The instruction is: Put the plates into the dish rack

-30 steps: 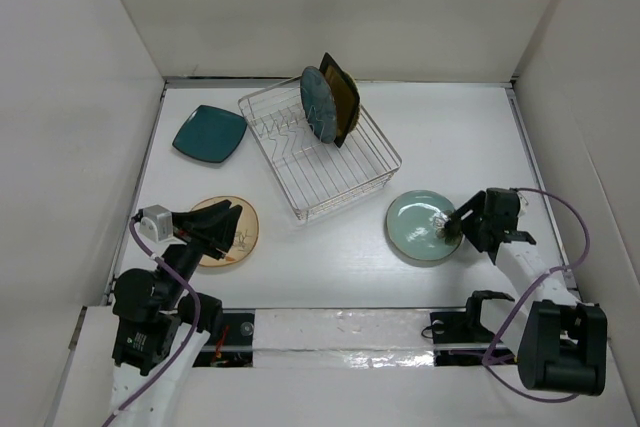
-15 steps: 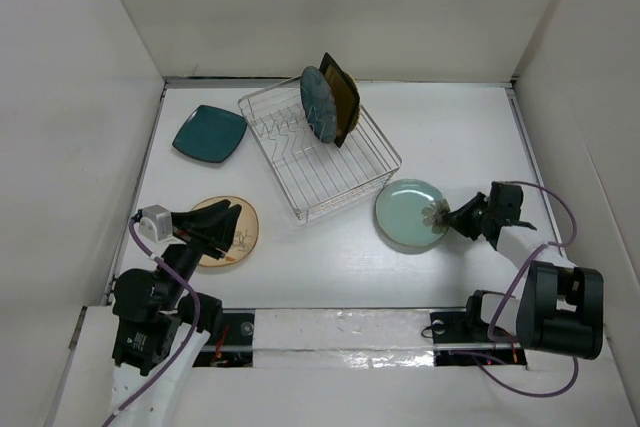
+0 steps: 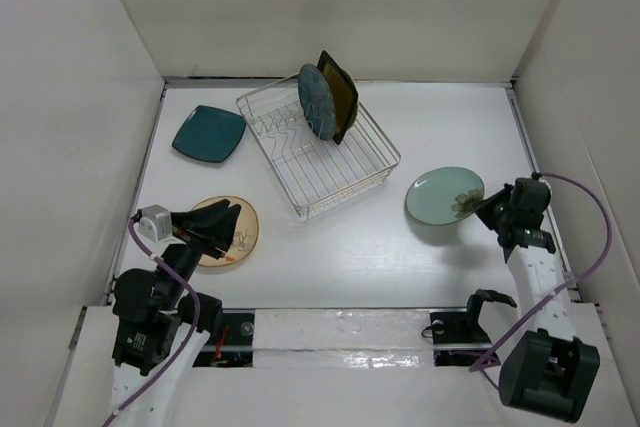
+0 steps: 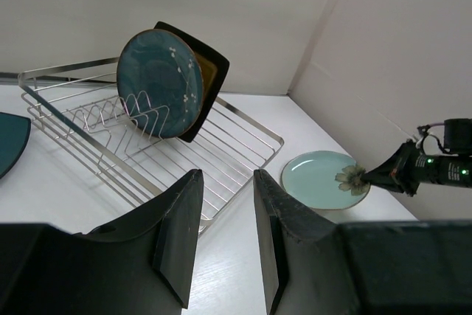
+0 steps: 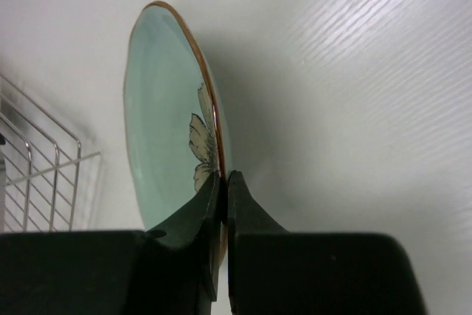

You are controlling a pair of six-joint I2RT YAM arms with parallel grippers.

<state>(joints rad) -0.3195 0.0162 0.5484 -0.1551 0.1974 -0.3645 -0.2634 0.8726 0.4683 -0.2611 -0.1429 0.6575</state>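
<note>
The pale green plate (image 3: pixel 444 195), with a flower print, hangs tilted above the table at the right. My right gripper (image 3: pixel 487 209) is shut on its near-right rim, and in the right wrist view the rim (image 5: pixel 210 108) sits pinched between the fingers (image 5: pixel 223 176). The silver dish rack (image 3: pixel 318 155) stands at the back centre. In it a dark blue-grey round plate (image 3: pixel 315 102) and an amber square plate (image 3: pixel 340 97) stand on edge. My left gripper (image 3: pixel 225 219) hovers open and holds nothing, over a cream patterned plate (image 3: pixel 236 237). A teal square plate (image 3: pixel 209 133) lies left of the rack.
White walls close in the table on the left, back and right. The left wrist view looks across the rack (image 4: pixel 243 138) to the pale green plate (image 4: pixel 321 178). A corner of the rack (image 5: pixel 29 175) shows left of the held plate.
My right gripper has shut on the pale green plate's rim, then lifted it and carried it right and back. The left arm has not moved.
</note>
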